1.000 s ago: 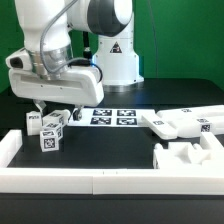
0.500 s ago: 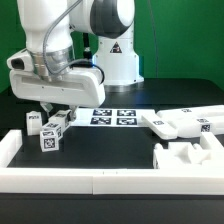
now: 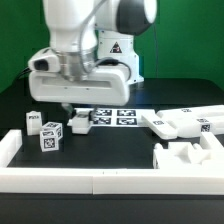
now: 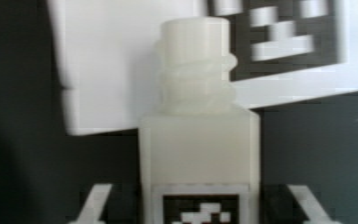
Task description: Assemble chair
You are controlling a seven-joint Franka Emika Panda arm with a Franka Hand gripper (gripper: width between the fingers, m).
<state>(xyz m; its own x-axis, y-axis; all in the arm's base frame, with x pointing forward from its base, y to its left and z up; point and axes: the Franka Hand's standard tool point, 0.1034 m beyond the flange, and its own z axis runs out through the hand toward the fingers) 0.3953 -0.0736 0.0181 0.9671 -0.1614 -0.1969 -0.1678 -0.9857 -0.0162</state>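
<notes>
A white chair leg [image 4: 202,120] with a stepped peg at its far end and a tag on its near face sits between my gripper's [image 4: 197,208] two fingers [image 4: 101,202], which are shut on it. In the exterior view the gripper [image 3: 72,114] hangs low over the black table, holding that tagged leg [image 3: 80,123] beside the marker board [image 3: 115,117]. Two more tagged white chair pieces [image 3: 33,123] [image 3: 50,136] stand to the exterior view's left. Flat chair panels [image 3: 185,122] lie at the exterior view's right.
A blocky white fixture [image 3: 185,158] stands at the front on the exterior view's right. Low white border rails [image 3: 100,180] run along the front and both sides. The robot's base [image 3: 115,60] stands behind the marker board [image 4: 105,60].
The jaws have closed from open onto the chair leg. The arm has then moved toward the exterior view's right, carrying the leg away from the other two pieces.
</notes>
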